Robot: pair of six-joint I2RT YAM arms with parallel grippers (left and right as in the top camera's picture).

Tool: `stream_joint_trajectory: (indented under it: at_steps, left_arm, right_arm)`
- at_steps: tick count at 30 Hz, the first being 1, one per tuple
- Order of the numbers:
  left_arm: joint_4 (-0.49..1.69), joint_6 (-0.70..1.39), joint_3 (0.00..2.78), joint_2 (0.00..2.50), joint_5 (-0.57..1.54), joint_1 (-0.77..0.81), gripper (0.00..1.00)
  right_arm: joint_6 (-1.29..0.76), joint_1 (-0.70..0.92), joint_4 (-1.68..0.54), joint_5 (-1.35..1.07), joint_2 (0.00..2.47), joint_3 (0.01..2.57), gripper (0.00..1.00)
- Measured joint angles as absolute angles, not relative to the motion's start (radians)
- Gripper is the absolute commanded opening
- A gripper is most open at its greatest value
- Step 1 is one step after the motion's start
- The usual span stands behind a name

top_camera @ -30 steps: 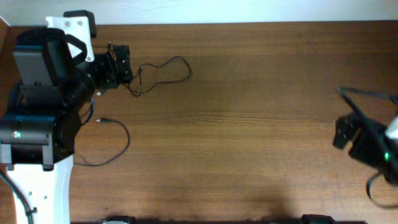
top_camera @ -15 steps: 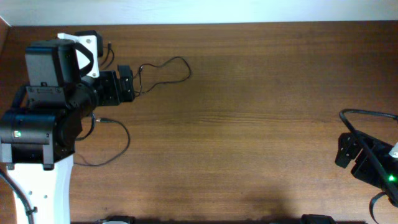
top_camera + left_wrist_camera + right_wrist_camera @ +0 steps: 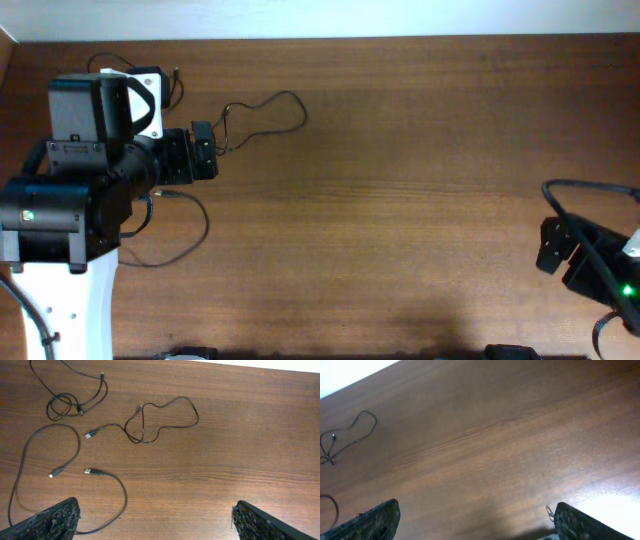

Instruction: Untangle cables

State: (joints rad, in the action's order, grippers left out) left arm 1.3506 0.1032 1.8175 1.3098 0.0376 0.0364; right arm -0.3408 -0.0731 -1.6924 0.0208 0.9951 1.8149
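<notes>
Several thin black cables lie apart at the table's left end. In the left wrist view a coiled cable is at the top left. A looped cable lies mid-frame, and a long thin one curves at the left. A cable with a USB plug bends down toward the left finger. My left gripper hangs open above bare wood and holds nothing. Overhead, it sits just left of the looped cable. My right gripper is open and empty at the far right, far from the cables.
The wooden table stretches between the two arms. The left arm's bulky base covers the table's left edge and part of one cable. The right wrist view shows the looped cable far off.
The left gripper has swung from the back edge toward the table's front, beside the looped cable. The right gripper drew back toward the front right. No cable has moved.
</notes>
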Motion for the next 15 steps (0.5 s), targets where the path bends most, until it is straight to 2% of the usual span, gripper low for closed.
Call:
stream_joint_trajectory:
  at_steps: [5,15]
  left_arm:
    - [1.351,0.103,1.817,1.310,0.038,0.036,0.99]
    - [1.352,0.103,1.817,1.310,0.038,0.036,0.99]
  right_arm:
    - [-0.340,-0.073,-1.682,0.014,0.822,1.668,0.99]
    - [-0.341,-0.073,-1.393,-0.001,0.424,1.295,0.99]
